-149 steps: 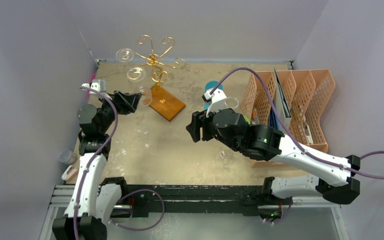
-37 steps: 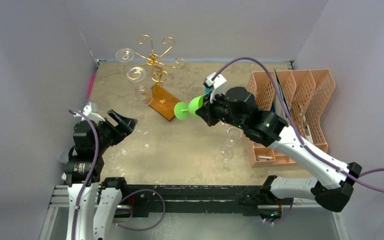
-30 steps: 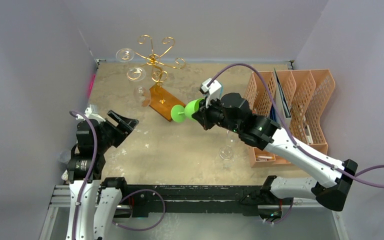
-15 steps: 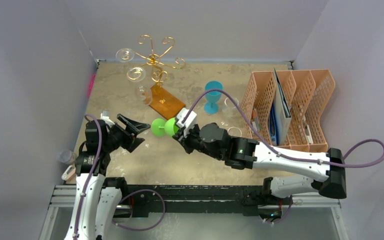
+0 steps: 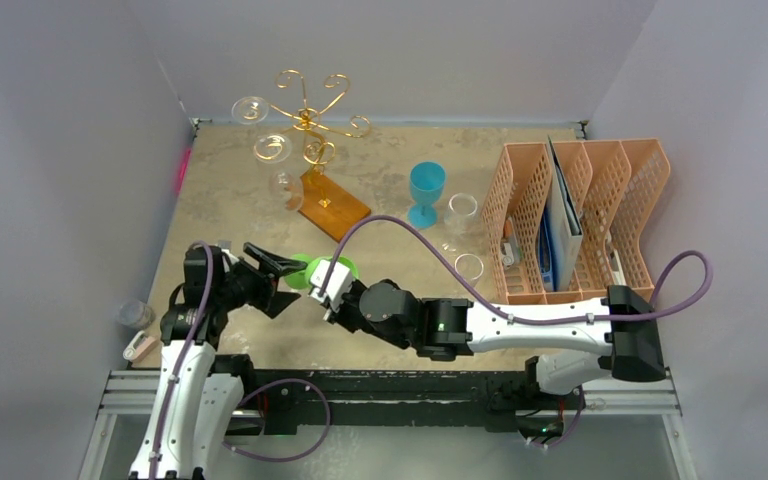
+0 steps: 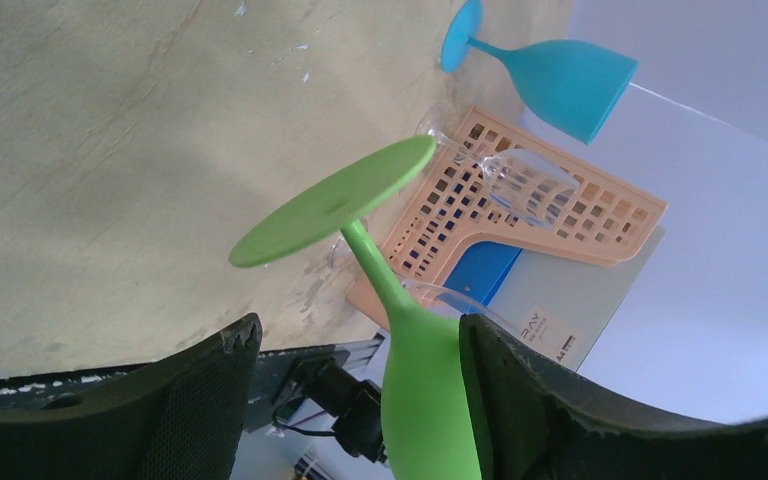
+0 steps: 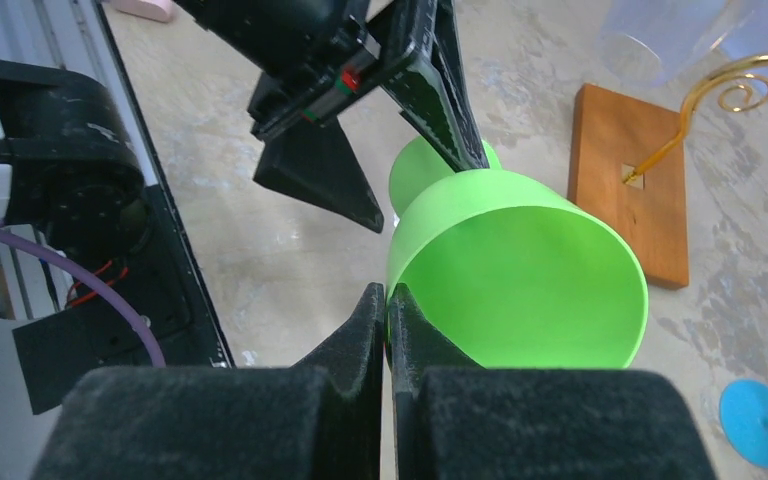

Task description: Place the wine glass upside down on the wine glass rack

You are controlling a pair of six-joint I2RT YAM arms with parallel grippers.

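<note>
The green wine glass (image 5: 318,271) lies on its side in the air near the table's front left. My right gripper (image 5: 332,292) is shut on its rim (image 7: 520,270), one finger inside the bowl. My left gripper (image 5: 278,275) is open, its fingers either side of the bowl (image 6: 430,390) just below the stem. The right finger (image 6: 520,390) is against the bowl and the left finger stands clear of it. The foot (image 6: 335,200) points toward the left wrist camera. The gold wire wine glass rack (image 5: 305,120) stands at the back left on its wooden base (image 5: 332,205).
Clear glasses (image 5: 272,148) hang on the rack. A blue goblet (image 5: 425,190) and clear glasses (image 5: 462,208) stand mid-table. The orange mesh organizer (image 5: 580,220) fills the right side. A small clear cup (image 5: 135,313) sits off the table's left edge.
My right arm swung the green glass from beside the rack base down to the front left. My left gripper moved down and toward the front, and its fingers now flank the bowl.
</note>
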